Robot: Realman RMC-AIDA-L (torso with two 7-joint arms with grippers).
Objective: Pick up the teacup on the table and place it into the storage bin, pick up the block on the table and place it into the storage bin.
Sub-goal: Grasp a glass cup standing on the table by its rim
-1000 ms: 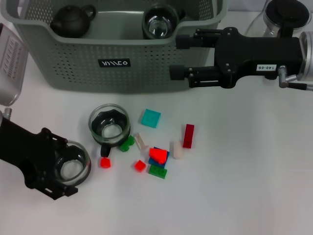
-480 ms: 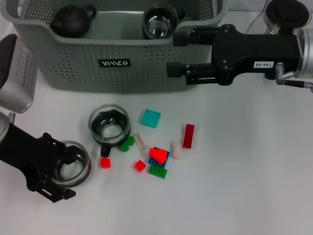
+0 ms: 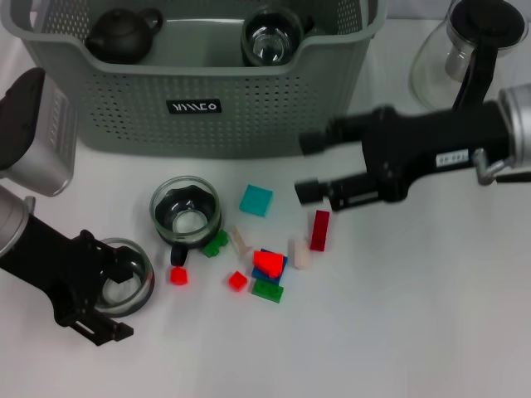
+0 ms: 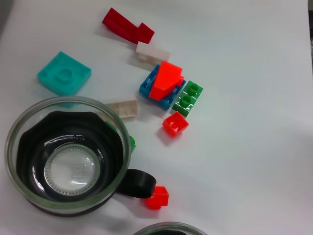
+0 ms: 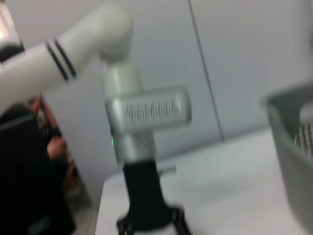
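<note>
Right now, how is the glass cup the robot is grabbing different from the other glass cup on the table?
The cup at the left hand, a glass teacup, sits between that hand's fingers, while the second teacup stands free with nothing touching it. Both have a black liner; the free one shows a black handle. The free cup has small blocks right beside it; the gripped one has none against it. Both are round glass, upright on the white table.

A white table (image 3: 431, 315) stands before pale grey wall panels (image 5: 234, 58).
</note>
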